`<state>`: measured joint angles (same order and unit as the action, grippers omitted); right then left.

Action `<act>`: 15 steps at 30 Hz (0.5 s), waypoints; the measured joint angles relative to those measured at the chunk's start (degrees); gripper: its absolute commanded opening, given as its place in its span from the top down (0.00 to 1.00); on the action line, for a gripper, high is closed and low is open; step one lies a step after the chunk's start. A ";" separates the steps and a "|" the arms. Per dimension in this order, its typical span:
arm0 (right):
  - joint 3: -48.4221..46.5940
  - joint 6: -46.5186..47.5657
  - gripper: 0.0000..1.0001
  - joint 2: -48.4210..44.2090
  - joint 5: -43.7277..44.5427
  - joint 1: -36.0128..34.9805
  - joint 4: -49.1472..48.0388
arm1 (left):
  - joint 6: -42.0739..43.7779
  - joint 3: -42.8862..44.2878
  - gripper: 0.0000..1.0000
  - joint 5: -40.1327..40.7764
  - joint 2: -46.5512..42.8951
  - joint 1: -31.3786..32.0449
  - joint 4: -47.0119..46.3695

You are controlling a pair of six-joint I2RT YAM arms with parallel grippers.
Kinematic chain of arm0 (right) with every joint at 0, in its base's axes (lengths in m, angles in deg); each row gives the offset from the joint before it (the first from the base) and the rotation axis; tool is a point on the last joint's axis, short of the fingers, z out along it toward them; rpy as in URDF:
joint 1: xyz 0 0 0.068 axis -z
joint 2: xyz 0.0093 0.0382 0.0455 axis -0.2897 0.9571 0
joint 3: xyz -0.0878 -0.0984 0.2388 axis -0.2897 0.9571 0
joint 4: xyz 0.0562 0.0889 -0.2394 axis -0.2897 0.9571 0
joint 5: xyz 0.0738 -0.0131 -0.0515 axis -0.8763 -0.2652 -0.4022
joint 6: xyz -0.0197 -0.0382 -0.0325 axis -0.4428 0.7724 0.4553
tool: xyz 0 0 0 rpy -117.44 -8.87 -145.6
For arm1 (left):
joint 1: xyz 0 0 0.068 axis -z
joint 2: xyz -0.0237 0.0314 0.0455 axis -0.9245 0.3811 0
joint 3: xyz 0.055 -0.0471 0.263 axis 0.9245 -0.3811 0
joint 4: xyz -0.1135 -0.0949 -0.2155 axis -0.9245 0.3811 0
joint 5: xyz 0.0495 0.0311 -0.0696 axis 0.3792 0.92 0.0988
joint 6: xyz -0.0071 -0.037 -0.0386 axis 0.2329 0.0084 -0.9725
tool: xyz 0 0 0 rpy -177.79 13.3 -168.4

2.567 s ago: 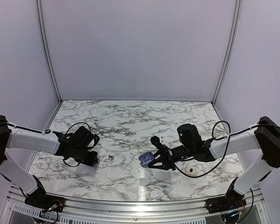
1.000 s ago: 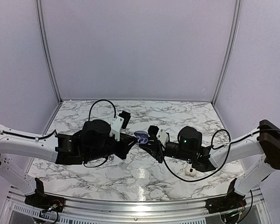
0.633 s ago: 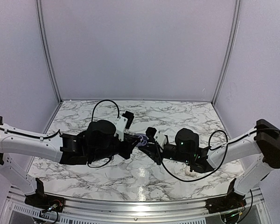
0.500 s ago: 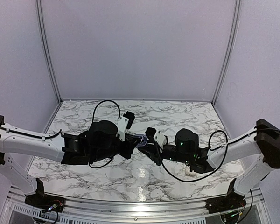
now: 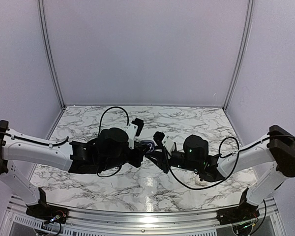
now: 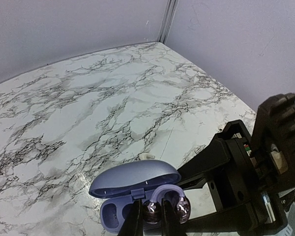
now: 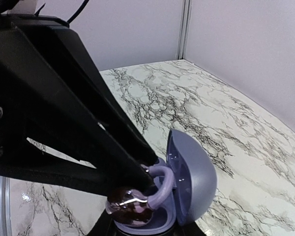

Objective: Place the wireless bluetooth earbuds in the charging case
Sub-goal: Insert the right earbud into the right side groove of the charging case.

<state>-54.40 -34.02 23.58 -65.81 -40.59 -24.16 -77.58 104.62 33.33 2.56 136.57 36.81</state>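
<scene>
Left gripper (image 6: 151, 219) was closed on one earbud (image 6: 179, 210), pinching it between its two thin fingertips, and it held this piece directly over the base of the charging case (image 6: 132, 179). A few seconds before, this arm was low on the left side of the table (image 6: 88, 108), well apart from the case. In the last second it closed the remaining gap, so that both grippers met nose to nose above the marble. The right gripper (image 5: 155, 155) was closed on the case and had raised it off the table to meet the other arm. This probably meant that the carrying was finished and only the seating was left. The earbud looked to be at the mouth of one well, or partly in it, but it was not released yet, and the well beside it looked empty. The second earbud could not be seen in any view. Room for moving was small near the case: the lid (image 7: 191, 182) stood open just behind the wells and blocked that side, and the fingers of both grippers were very near to each other. Around the pair there was much free space, because the table edges and the walls (image 5: 147, 49) were well apart from the meeting point.
</scene>
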 measured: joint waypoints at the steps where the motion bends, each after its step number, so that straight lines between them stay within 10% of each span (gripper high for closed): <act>1: -0.09 -0.09 1.00 0.07 0.02 0.00 0.00 | -0.04 0.07 0.94 0.00 0.20 0.00 0.02; 15: -0.13 -1.01 1.00 0.20 0.48 0.00 -0.04 | -0.87 3.80 0.94 1.31 3.13 0.00 2.54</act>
<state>-54.53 -35.02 23.78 -65.33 -40.59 -24.20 -78.46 108.42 34.64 5.69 136.57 39.35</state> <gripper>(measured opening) 0.285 0.113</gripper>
